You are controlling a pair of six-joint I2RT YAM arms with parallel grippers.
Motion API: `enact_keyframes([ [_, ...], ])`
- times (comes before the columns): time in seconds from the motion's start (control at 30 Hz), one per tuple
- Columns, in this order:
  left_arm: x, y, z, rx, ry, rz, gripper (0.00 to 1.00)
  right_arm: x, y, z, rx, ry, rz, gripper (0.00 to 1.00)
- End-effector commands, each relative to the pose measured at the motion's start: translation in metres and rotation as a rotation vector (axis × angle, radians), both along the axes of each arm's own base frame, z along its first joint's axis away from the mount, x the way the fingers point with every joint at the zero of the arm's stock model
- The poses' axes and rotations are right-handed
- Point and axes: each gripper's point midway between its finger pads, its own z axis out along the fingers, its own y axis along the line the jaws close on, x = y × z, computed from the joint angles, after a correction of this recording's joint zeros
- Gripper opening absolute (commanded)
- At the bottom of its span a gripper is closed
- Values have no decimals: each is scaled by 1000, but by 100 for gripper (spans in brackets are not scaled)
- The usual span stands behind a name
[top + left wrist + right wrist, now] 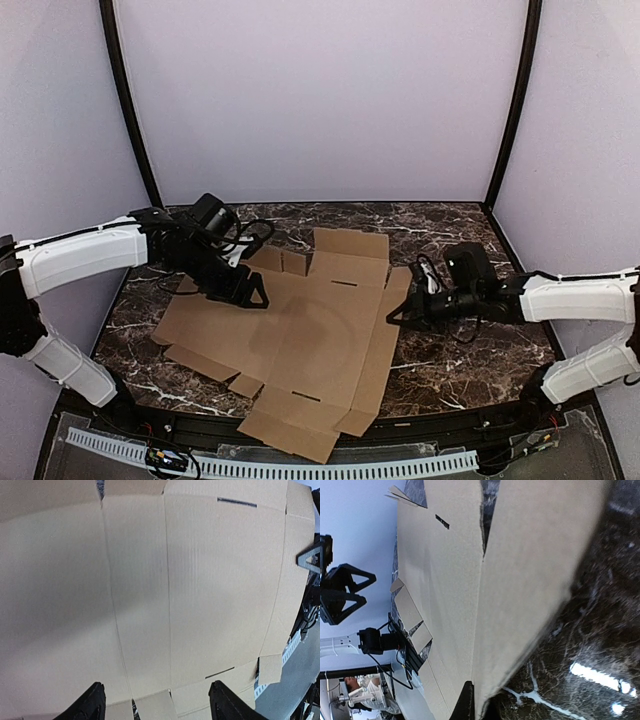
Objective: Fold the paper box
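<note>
The paper box (300, 340) lies as a flat brown die-cut cardboard sheet on the dark marble table (470, 370), flaps spread out. My left gripper (245, 293) hovers over the sheet's upper left part, open, its black fingertips (92, 700) wide apart with only cardboard (200, 590) below them and nothing between. My right gripper (397, 312) is at the sheet's right edge. In the right wrist view it (480, 705) is shut on the edge of the long right side flap (530, 570), one dark finger (466, 705) pressed on the flap's top face.
Lilac walls and two black posts (130, 110) enclose the table at the back and sides. A white toothed strip (300, 465) runs along the near edge in front of the arm bases. Bare marble shows to the right of the sheet (600, 630).
</note>
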Motion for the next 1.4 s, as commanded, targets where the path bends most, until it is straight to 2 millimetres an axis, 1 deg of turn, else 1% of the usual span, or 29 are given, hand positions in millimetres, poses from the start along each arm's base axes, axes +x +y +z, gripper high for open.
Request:
enact_keyframes([
  [0.0,1,6,18,24,-53,-14,71,25,-25,20,-67,-82,21,0],
  [0.07,2,5,21,19,-61,-17,71,34,-34,27,-98,-95,56,0],
  [0.13,1,4,23,10,-55,-22,71,42,-44,27,-144,-93,81,0],
  [0.2,1,3,23,7,-54,-25,71,48,-49,27,-150,-72,122,0],
  [0.27,0,4,22,6,-55,-25,71,52,-49,27,-149,-59,173,0],
  [0.4,-1,4,22,0,-63,-26,71,60,-46,16,-172,-34,250,0],
  [0.57,-2,1,24,-19,-61,-35,71,81,-44,1,-206,-31,287,0],
  [0.67,-3,-1,25,-35,-61,-40,71,90,-41,-7,-213,-15,304,0],
  [0.7,-4,0,24,-39,-60,-36,71,94,-40,-9,-219,-10,306,3],
  [0.73,-4,-1,22,-47,-59,-37,71,96,-40,-10,-220,-9,306,11],
  [0.83,-3,-4,20,-59,-58,-33,71,107,-40,-9,-237,-16,278,26],
  [0.9,-2,-7,19,-67,-57,-37,71,110,-39,-3,-235,-27,263,31],
  [0.97,0,-11,17,-76,-53,-43,72,109,-40,3,-230,-38,252,37],
  [1.07,2,-16,10,-79,-38,-53,71,98,-42,5,-209,-30,230,40],
  [1.23,6,-21,-4,-63,-20,-56,71,70,-50,-6,-143,19,139,43],
  [1.37,6,-27,-18,-39,4,-72,71,53,-57,-20,-114,53,57,46],
])
